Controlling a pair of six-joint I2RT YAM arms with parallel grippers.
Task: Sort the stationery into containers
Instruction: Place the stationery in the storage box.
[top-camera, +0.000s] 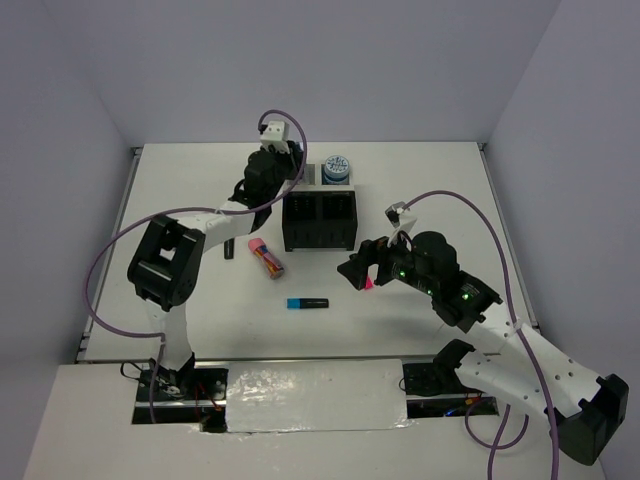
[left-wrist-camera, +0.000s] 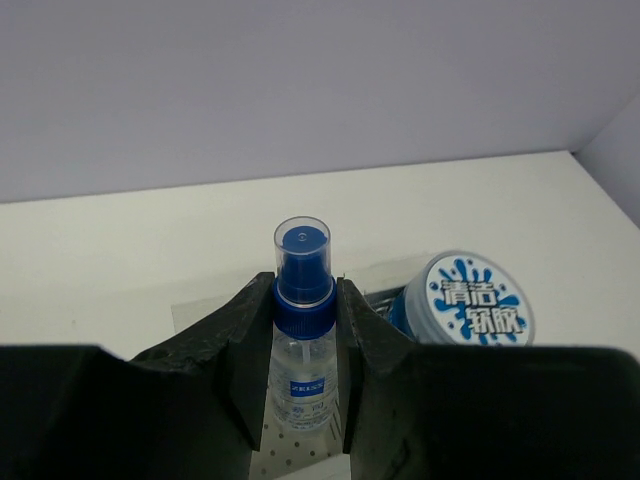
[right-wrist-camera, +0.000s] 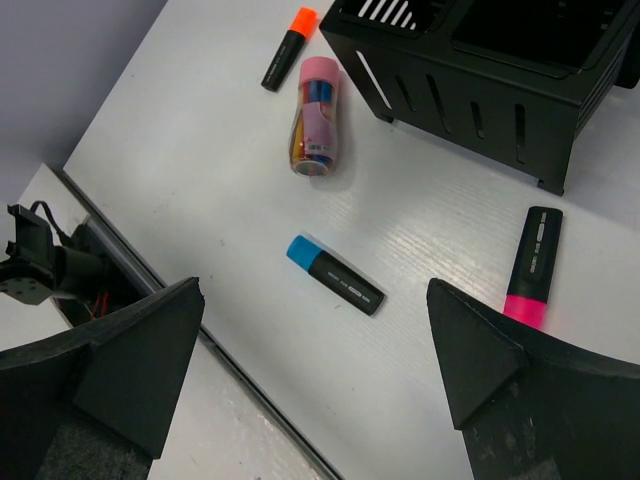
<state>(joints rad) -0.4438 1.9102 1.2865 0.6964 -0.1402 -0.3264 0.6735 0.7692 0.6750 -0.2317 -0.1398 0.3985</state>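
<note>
1. Left wrist: the left claw (left-wrist-camera: 303, 300) is clamped on an upright bottle (left-wrist-camera: 302, 262), clear with a blue spray top, one finger on each side of its neck. Below it shows the dotted floor of a grey tray (left-wrist-camera: 285, 455); I cannot tell whether the bottle touches it. Just right of the bottle stands a round tin (left-wrist-camera: 475, 300) with a blue-white lid
2. Right wrist: the right claw (right-wrist-camera: 315, 295) hangs wide open above the table (right-wrist-camera: 180, 170), gripping nothing. The blue highlighter (right-wrist-camera: 335, 288) lies below the gap between its fingers, and the pink highlighter (right-wrist-camera: 530, 265) lies beside one finger. Beyond them are the pink marker (right-wrist-camera: 315, 120) and the orange highlighter (right-wrist-camera: 285, 50), close together beside the black box (right-wrist-camera: 480, 80)
3. Top: the left claw is at the far side, far-left of the box, with the tin just beyond the box's far edge. The orange highlighter and the marker lie left of the box, the blue highlighter nearer and alone. The pink highlighter lies near-right of the box, at the right claw
</note>
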